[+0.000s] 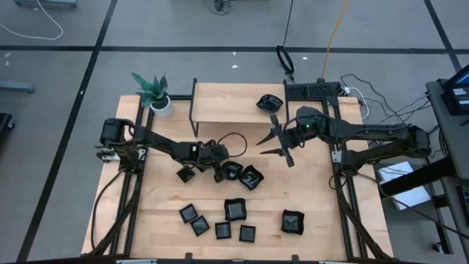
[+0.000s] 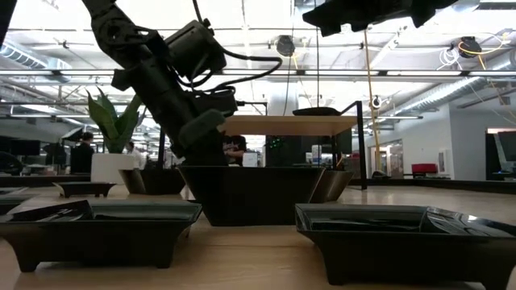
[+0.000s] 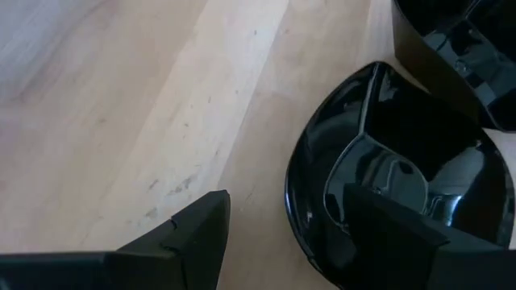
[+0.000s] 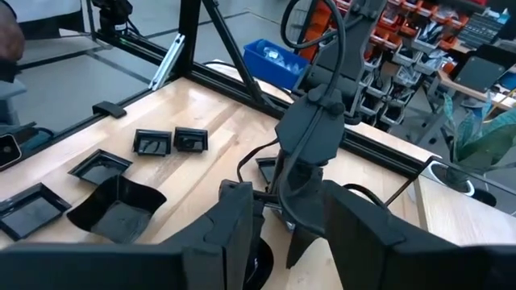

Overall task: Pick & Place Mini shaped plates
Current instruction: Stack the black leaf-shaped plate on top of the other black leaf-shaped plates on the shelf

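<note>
At frame centre, left gripper (image 1: 223, 170): fingers spread partway, holding nothing; in the left wrist view one finger (image 3: 181, 234) rests over bare wood and the other finger (image 3: 395, 234) sits over the bowl of a rounded plate (image 3: 387, 161), so the plate's rim lies between them
Risk: closing from here could pinch only the glossy curved rim, and I judge the plate might squirt sideways or tip; a second plate (image 3: 459, 56) just beside it could be knocked
Plate relative to fingers: under and just beside the left fingertips, touching or nearly so; contact cannot be confirmed
Right gripper (image 1: 282, 143): raised right of centre, fingers partly spread, empty
Other plates: two near the left gripper, a wavy one to its right and one to its left; a loose group of squares (image 1: 220, 220) along the lower middle, a larger one (image 1: 292, 221) lower right
Shelf (image 1: 234, 103): upper middle, carrying one plate (image 1: 269, 103)
Table (image 1: 168, 205): light wood, potted plant (image 1: 155, 92) at upper left
</note>
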